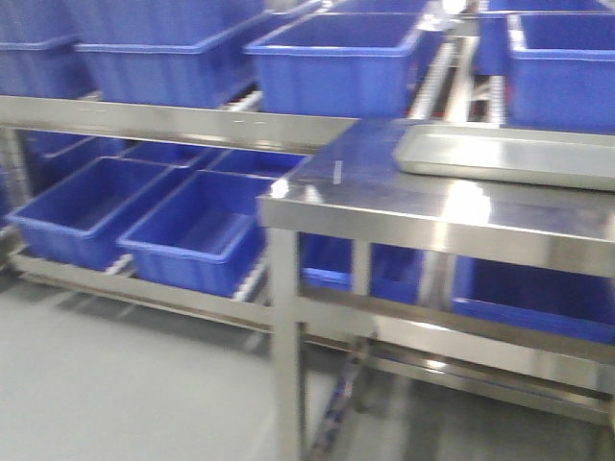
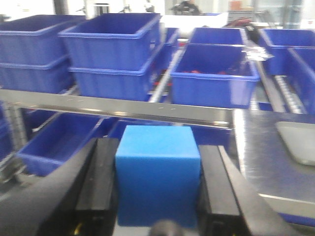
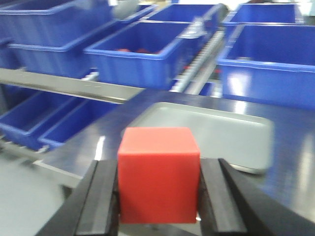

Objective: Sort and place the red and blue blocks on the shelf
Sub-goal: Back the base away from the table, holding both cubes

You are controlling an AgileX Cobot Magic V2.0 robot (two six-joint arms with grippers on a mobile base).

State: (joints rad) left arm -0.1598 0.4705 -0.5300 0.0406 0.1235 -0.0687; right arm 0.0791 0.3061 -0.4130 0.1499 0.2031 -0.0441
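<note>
Left wrist-mounted camera looks along the left gripper (image 2: 158, 189), whose two black fingers (image 2: 104, 187) are clamped on the flat sides of the blue block (image 2: 157, 167), low in the middle of the frame (the picture is a bit smeared, but the grip is plain enough). Behind the block runs a steel rail of the shelf (image 2: 123, 105), with blue bins (image 2: 214, 73) standing in rows on the tier above it and more on the tier below at lower left. At the right edge lies a corner of the grey tray (image 2: 298, 142) on the steel table (image 2: 261, 162). From the right wrist, the right gripper (image 3: 158, 194) is likewise closed on the red block (image 3: 158, 172) at bottom centre, the cube square between both pads. Just beyond it the tray sits flat on the table, and past that are the bins on the sloped rollers; one bin at upper left holds small red things, too blurred to name. Seen from the front, the table stands against the shelf at the right, tray on top, grey floor (image 1: 115, 384) below.
</note>
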